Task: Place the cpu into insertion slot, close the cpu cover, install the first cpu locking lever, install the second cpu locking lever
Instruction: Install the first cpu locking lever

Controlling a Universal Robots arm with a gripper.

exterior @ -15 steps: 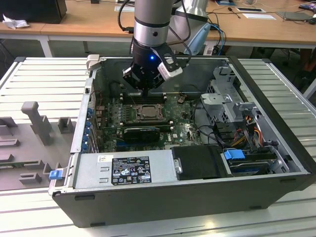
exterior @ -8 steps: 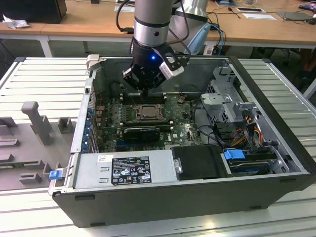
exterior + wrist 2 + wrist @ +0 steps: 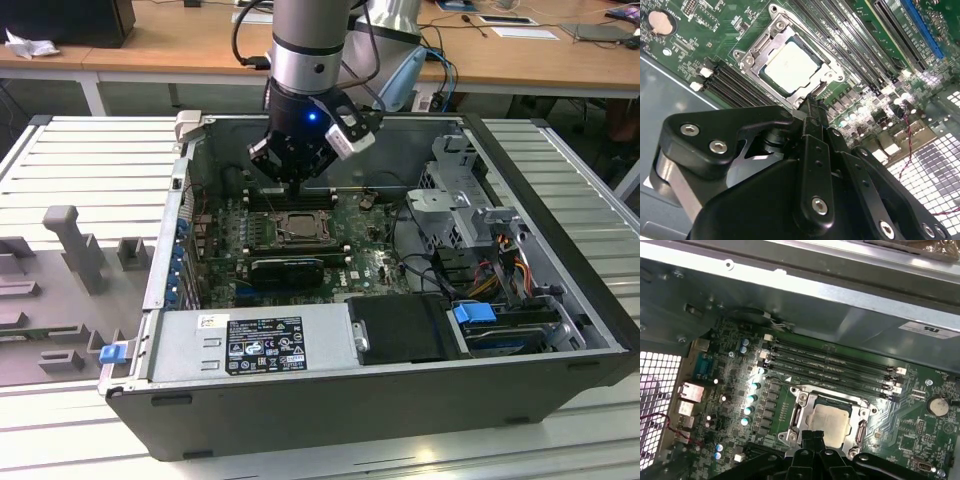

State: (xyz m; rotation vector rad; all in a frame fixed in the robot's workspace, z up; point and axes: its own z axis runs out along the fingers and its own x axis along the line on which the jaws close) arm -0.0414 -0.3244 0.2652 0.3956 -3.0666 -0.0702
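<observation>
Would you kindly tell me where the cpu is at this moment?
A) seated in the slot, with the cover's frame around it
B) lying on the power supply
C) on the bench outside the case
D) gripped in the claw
A: in the second wrist view the cpu lies flat inside the cover, whose metal frame surrounds it, while the claw ends beside it.

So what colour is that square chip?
The cpu is silvery beige, clearest in the second wrist view.

Ribbed silvery metal table (image 3: 90, 150) carries an open dark-grey computer case (image 3: 330, 410) lying on its side mid-surface, with pale grey block-shaped fixtures (image 3: 75, 240) standing on a flat grey plate beside it, toward the exterior view's left.
</observation>
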